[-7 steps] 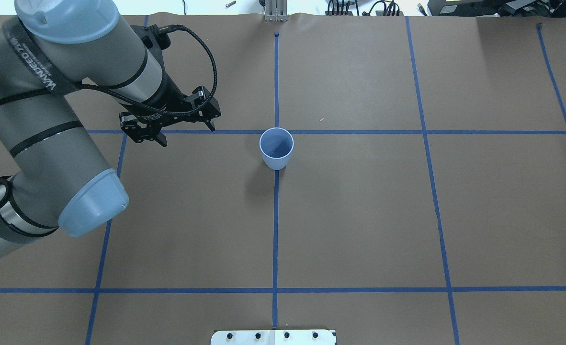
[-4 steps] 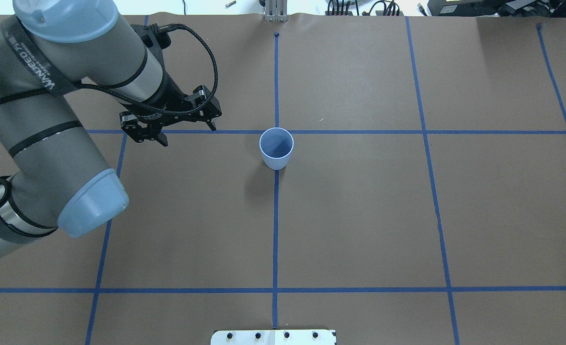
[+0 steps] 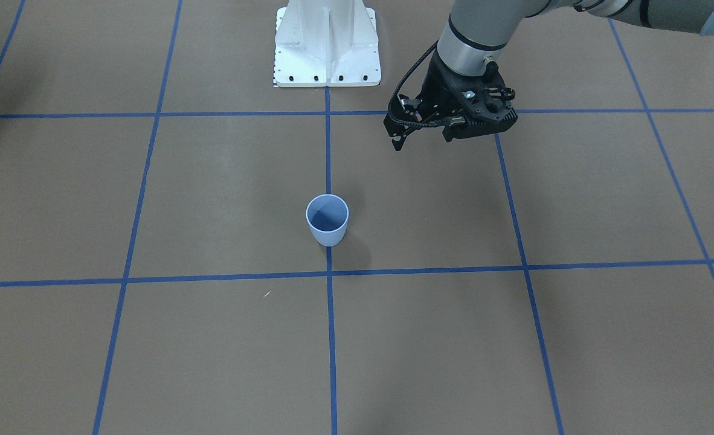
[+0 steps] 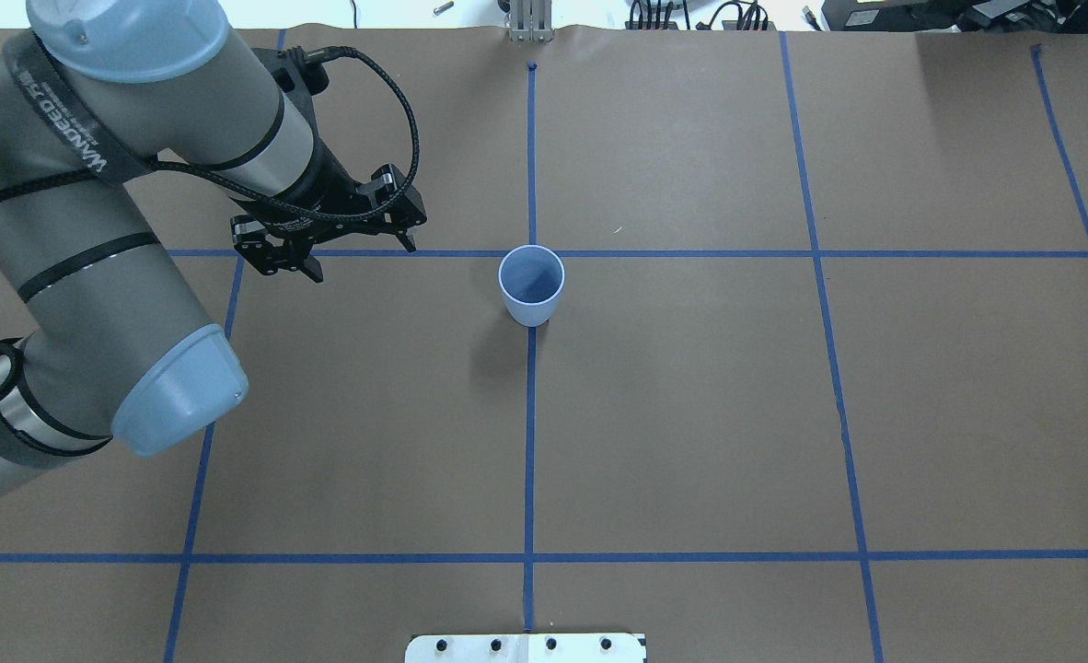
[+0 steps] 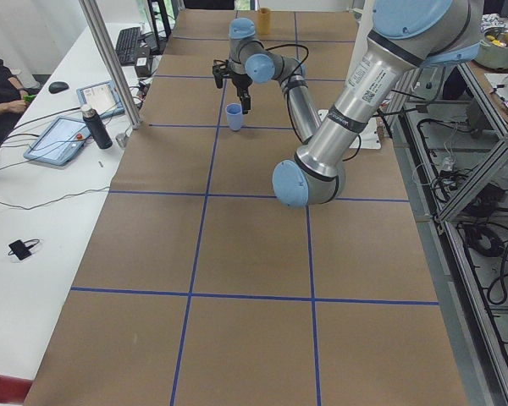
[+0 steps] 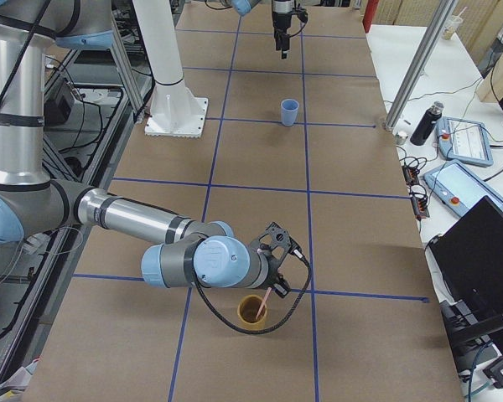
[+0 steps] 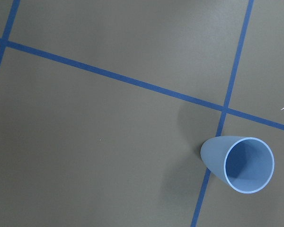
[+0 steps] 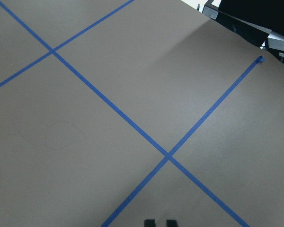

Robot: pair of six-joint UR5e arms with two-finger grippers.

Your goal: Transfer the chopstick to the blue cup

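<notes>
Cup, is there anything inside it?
Empty. The overhead and left wrist views look into the cup and show only its blue inside.

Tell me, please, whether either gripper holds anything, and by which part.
The left gripper is open and holds nothing. The right gripper sits by the chopstick, but a grip cannot be told.

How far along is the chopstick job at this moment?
Not delivered yet: the blue cup is empty. In hand: the right gripper is at the chopstick, which is in a brown cup; grip unclear. Remaining: carrying, dropping it in.
</notes>
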